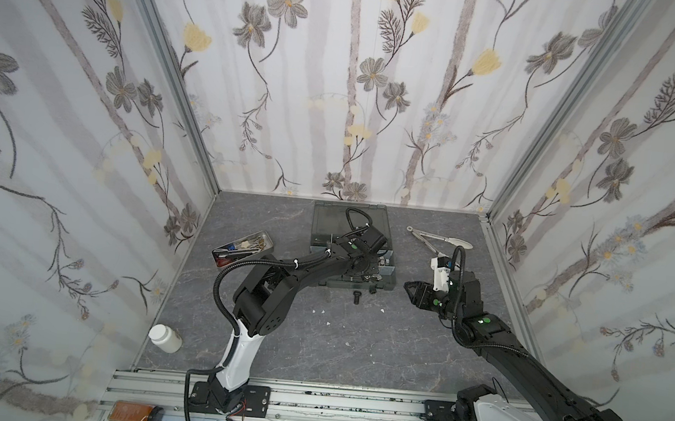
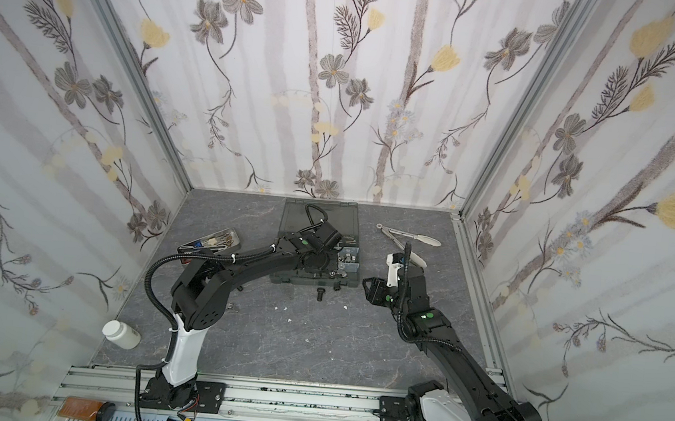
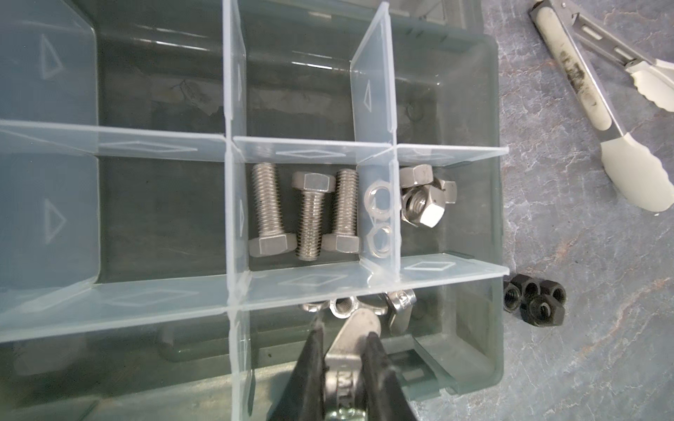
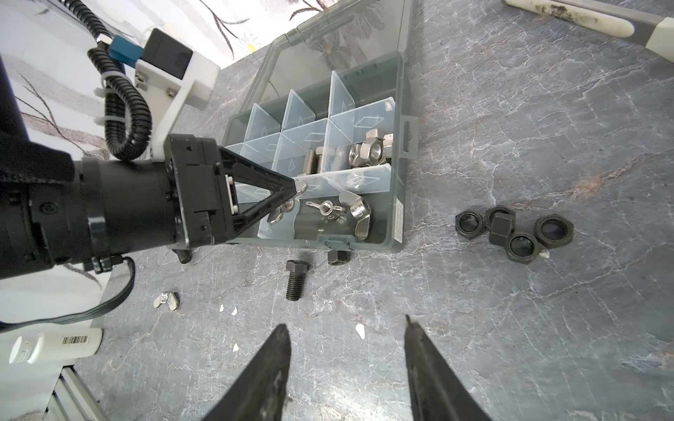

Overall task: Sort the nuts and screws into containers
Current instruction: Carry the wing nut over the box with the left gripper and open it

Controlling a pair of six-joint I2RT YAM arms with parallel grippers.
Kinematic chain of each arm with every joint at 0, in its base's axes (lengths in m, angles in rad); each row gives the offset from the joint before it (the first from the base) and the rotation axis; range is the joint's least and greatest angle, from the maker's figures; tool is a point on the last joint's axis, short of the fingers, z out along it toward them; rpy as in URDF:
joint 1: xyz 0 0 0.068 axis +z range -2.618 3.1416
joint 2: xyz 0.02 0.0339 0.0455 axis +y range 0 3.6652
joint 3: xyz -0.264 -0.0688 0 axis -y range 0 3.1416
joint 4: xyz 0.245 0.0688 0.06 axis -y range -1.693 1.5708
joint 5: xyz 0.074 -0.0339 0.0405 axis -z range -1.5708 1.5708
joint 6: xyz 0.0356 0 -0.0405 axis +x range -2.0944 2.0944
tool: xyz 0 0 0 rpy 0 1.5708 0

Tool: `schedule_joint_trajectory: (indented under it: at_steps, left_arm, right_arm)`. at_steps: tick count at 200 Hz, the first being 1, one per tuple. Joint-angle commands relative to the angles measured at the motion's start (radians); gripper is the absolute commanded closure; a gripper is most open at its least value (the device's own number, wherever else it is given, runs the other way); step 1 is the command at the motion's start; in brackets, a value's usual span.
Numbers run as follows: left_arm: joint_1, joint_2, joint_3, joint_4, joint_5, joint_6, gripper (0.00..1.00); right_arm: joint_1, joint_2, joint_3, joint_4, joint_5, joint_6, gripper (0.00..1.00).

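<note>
Left gripper (image 3: 344, 330) pinching wing nut (image 3: 359, 322) over organizer (image 3: 493, 109); grey marbled tabletop (image 1: 357, 346), floral walls (image 1: 318, 72).

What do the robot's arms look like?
The left arm and right arm are black, with white sections near their bases and green dots on joints. Ribbed black cables loop along them. The left tool and right tool have pointed black fingers.

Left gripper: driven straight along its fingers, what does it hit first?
Likely the loose wing nuts in the organizer's corner compartment. The left gripper has the held wing nut pointed at them. Depth unclear.
</note>
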Motion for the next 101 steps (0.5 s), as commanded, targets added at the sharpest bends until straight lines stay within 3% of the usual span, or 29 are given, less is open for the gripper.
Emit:
schedule_joint_trajectory:
  at_steps: [1,26,53,101]
  left_arm:
    - [0.000,-0.013,0.012,-0.007,-0.001,-0.001,0.62]
    - [0.000,-0.054,-0.005,-0.003,-0.012,0.004,0.47]
    - [0.003,-0.120,-0.031,-0.001,-0.029,0.005,0.43]
    - [0.032,-0.387,-0.202,0.047,-0.083,-0.002,0.23]
  right_arm:
    - [0.002,-0.008,0.009,-0.007,0.003,-0.017,0.48]
    - [0.008,-0.014,0.027,-0.030,-0.003,-0.018,0.48]
    - [0.039,-0.023,0.052,-0.059,0.016,-0.014,0.48]
    - [0.221,0.046,0.127,-0.102,0.122,0.027,0.48]
